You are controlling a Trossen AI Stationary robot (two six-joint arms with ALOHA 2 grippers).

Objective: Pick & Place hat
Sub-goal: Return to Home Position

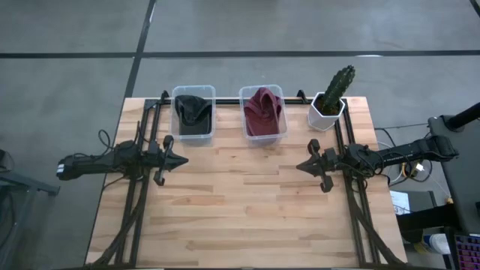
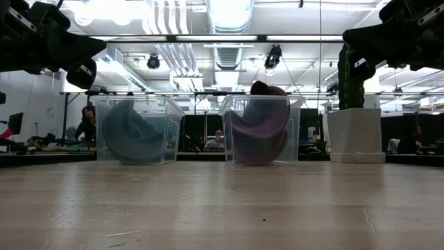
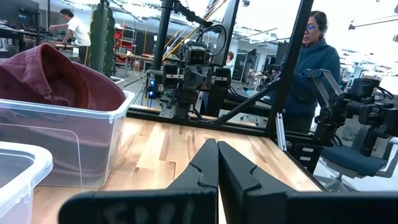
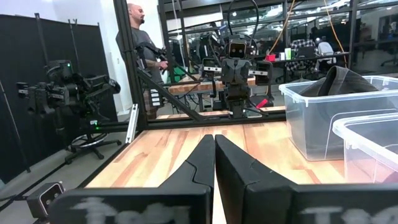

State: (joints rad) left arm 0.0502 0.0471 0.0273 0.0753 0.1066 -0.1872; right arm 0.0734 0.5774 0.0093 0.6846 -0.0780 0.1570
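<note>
Caps binned, my grippers empty

Left gripper (image 1: 178,160) and right gripper (image 1: 303,165) are pinched together over the table (image 1: 240,210). Black cap (image 1: 193,112) slumps in the left bin (image 1: 193,88), red cap (image 1: 262,112) in the right bin (image 1: 261,87) (soft, light, floppy, so I'd pinch the brim).

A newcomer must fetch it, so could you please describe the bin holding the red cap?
On the table's far edge stand two clear bins and a potted cactus in a row. The right bin is the middle item, between the left bin and the cactus. Only it holds a red cap; its neighbour holds black cloth.
</note>
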